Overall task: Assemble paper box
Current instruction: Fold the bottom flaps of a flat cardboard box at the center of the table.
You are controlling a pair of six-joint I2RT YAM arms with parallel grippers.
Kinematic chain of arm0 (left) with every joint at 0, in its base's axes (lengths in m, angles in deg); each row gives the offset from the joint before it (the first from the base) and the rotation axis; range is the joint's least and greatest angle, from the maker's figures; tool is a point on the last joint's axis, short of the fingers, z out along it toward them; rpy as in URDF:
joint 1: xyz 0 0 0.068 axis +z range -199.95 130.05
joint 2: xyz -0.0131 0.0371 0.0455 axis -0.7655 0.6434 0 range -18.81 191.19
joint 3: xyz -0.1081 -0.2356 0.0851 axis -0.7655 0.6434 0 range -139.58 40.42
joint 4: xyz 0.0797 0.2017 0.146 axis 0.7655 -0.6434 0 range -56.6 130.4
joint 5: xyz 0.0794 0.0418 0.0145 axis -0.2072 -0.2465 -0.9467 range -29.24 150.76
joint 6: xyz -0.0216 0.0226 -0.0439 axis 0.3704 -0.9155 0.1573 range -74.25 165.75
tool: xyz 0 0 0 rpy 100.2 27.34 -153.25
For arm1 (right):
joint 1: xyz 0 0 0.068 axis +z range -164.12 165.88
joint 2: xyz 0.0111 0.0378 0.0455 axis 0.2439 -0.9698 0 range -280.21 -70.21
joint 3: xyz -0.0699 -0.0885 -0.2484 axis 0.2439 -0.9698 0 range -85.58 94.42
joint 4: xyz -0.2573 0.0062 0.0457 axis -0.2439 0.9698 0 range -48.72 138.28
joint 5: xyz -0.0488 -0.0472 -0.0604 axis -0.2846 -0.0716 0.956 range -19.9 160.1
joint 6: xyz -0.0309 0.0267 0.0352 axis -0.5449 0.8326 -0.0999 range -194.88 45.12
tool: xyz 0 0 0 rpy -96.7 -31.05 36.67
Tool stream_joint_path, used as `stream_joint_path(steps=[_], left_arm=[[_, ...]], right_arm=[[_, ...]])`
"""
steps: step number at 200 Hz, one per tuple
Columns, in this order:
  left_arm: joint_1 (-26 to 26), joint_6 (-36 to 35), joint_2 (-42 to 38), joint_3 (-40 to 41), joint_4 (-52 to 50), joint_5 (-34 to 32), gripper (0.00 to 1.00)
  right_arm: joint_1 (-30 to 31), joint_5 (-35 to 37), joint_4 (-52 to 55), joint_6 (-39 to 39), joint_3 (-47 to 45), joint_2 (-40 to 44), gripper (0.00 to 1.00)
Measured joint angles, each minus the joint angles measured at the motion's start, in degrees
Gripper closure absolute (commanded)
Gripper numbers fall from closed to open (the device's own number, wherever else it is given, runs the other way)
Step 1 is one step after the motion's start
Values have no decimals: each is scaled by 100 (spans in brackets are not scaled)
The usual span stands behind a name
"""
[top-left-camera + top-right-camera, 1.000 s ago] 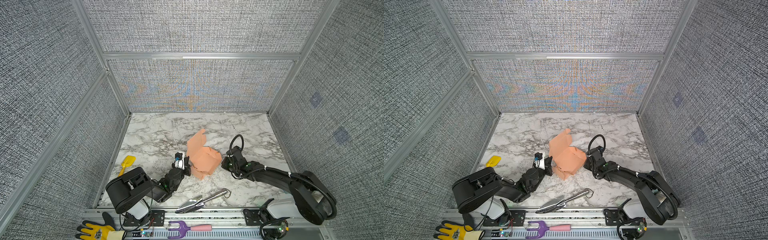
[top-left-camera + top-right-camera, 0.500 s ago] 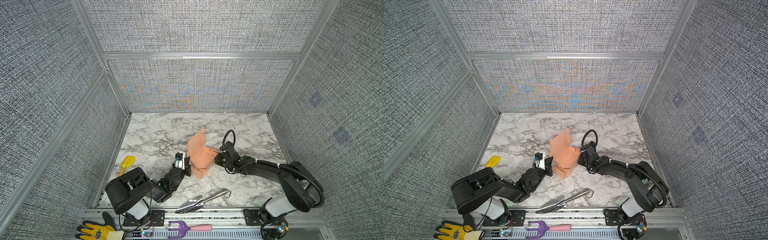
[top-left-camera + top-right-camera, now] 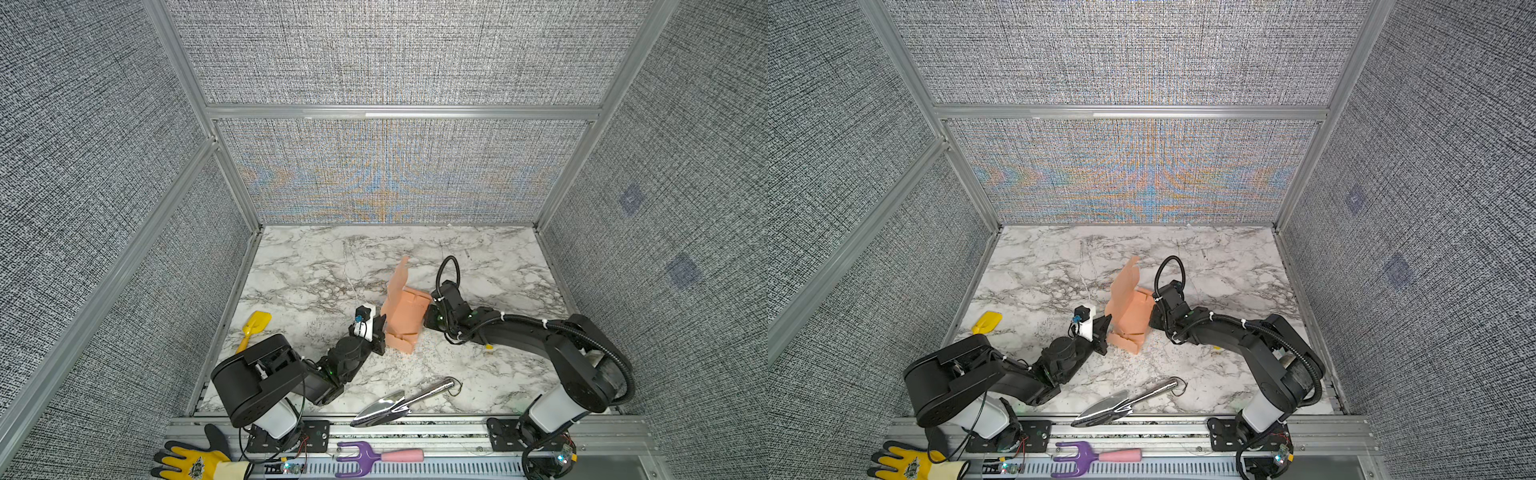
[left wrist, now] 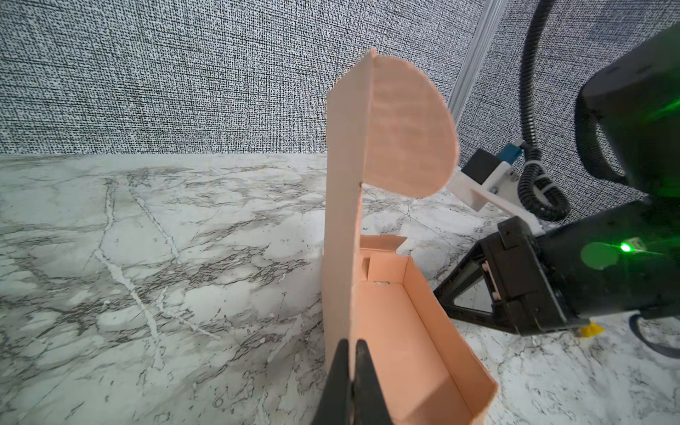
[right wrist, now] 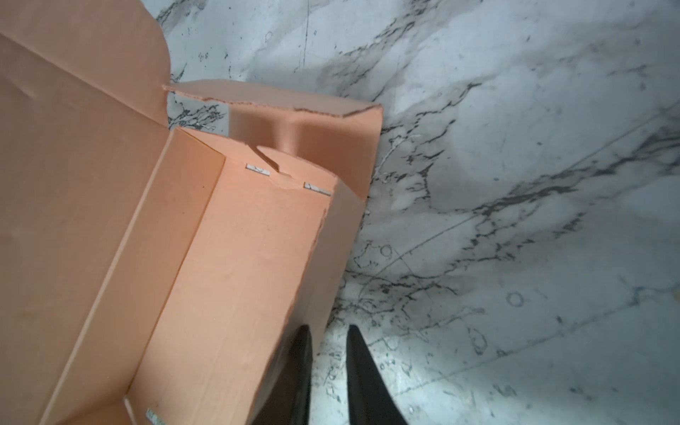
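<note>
The salmon-pink paper box (image 3: 405,316) (image 3: 1129,318) stands half folded in the middle of the marble table, its rounded lid flap (image 4: 408,128) upright. My left gripper (image 3: 380,328) (image 4: 351,349) is shut on the near edge of the tall lid panel. The open tray of the box (image 4: 390,320) lies beside that panel. My right gripper (image 3: 428,316) (image 5: 327,338) sits low at the box's opposite side with a narrow gap between its fingers. One finger (image 5: 301,353) rests against the outer wall (image 5: 323,265), and only marble shows in the gap.
A yellow toy shovel (image 3: 254,326) lies at the table's left. A metal trowel (image 3: 399,403) lies near the front edge. A purple hand rake (image 3: 374,457) and a yellow glove (image 3: 191,464) rest on the front rail. Grey fabric walls enclose the table.
My right gripper has slid left up against the box's right wall, and the box now stands narrower and more upright. The left gripper has kept its hold and place.
</note>
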Motion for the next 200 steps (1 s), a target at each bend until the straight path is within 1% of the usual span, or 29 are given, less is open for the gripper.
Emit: stream_joint_path(steps=[80,105,159,177,200], left_arm=[[0,2,-234,286,-63,444,100],[0,4,-227,494,-55,540,100],[0,-74,-164,634,-72,789,100],[0,-85,-203,675,-79,826,100],[0,-87,-229,678,-87,863,100]], right_arm=[[63,-44,-55,-236,0,-133,79],[72,-48,-116,-297,-15,-133,79],[72,-66,-243,-448,-15,-197,78],[72,-66,-243,-527,-15,-184,76],[66,-63,-229,-599,-7,-129,69]])
